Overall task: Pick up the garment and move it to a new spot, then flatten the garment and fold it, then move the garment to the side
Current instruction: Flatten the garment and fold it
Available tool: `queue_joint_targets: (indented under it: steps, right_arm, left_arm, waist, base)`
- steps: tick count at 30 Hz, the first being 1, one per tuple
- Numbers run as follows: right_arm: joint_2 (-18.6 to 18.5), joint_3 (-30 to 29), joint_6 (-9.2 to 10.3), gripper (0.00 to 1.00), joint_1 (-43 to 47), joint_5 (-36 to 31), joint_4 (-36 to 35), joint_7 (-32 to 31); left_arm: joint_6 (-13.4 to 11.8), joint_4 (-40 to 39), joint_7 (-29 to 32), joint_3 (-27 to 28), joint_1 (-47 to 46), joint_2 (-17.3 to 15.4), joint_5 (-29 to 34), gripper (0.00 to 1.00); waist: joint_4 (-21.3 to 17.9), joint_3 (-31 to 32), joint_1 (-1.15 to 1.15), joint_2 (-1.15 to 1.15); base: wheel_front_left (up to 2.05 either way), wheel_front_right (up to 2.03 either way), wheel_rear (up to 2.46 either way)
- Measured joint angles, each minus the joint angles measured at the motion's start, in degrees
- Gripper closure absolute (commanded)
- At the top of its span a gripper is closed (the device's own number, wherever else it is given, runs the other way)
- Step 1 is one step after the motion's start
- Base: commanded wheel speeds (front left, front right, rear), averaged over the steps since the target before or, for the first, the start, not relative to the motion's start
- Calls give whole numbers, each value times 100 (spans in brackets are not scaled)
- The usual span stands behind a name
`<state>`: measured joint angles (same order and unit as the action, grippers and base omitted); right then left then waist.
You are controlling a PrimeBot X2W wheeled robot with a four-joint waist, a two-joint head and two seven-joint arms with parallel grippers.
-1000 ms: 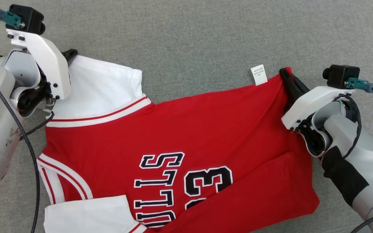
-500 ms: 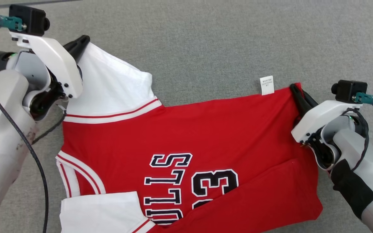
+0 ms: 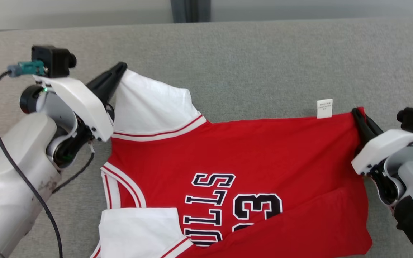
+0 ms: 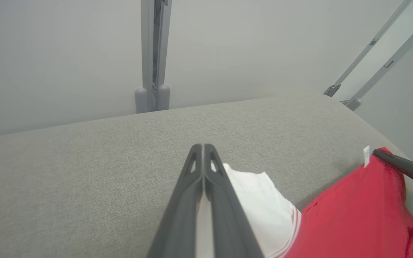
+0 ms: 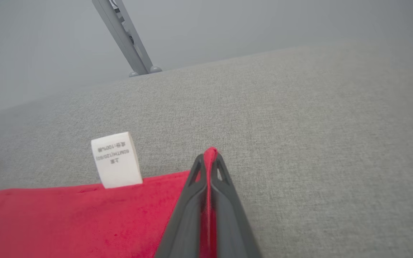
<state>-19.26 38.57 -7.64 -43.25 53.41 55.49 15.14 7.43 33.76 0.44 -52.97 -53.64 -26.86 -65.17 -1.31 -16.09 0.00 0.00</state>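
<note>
Lettering (image 3: 213,200) in black and white marks the garment (image 3: 249,154) — a red jersey with white sleeves — which lies spread on the grey cushioned surface (image 3: 264,61). Its white care label (image 3: 324,108) stands up from the far red edge. Just beside the label, at the red corner, the right gripper (image 3: 356,111) has its two dark fingers pressed together on the cloth; the right wrist view shows a sliver of red pinched between them. Well apart from the label, at the opposite end of that far edge, the left gripper (image 3: 120,67) is clamped on the tip of a white sleeve (image 3: 152,104), with white fabric showing between its fingers in the left wrist view. The second white sleeve (image 3: 138,229) lies on the side away from the label, nearest the robot — it covers the start of the printed word.
</note>
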Motion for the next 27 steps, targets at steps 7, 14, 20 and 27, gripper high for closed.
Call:
queue_joint_targets:
  steps: [7, 14, 20, 27]
  right_arm:
    - [-159, -168, 13, 100, 586, -261, -135, 0]
    - [-291, -141, 14, 100, 975, -322, -287, 0]
    - [-464, 227, 14, 100, 1298, -311, -493, -56]
    - [-786, 561, 14, 100, 1590, -76, -806, -399]
  left_arm:
    - [0, -514, -312, -89, 564, -233, -122, 100]
    - [-107, -993, -425, -157, 1065, -486, -141, 100]
    - [-404, -1761, -388, -331, 1755, -901, -182, 100]
    - [-709, -2628, -209, -533, 2416, -1382, -221, 100]
  waist:
    - [245, 419, 0, 0]
    - [385, 753, 0, 0]
    - [446, 1073, 0, 0]
    - [442, 1297, 0, 0]
  base:
    - [0, 0, 0]
    - [0, 0, 0]
    - [0, 0, 0]
    - [0, 0, 0]
